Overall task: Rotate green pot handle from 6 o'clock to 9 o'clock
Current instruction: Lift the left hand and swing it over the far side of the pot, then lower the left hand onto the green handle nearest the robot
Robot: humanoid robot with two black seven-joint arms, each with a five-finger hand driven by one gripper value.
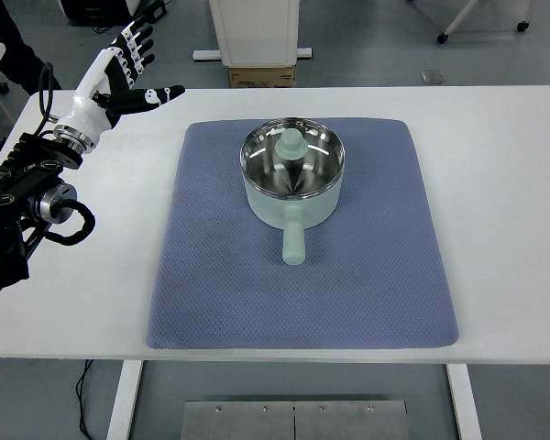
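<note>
Pale green enamel marks the pot (292,183), which is set on the upper middle of a blue mat (302,275), its handle (293,243) pointed toward the near edge. The steel inside is partly masked by a reflection. The left hand (133,69) is held released, fingers spread, above the far left corner of the white tabletop (504,183), well apart from the pot. Its arm is cut off by the left edge. Bare mat is seen left, right and in front of the pot.

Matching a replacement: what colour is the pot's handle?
Pale mint green, like the pot body; the stubby handle shows clearly in the top view.
</note>
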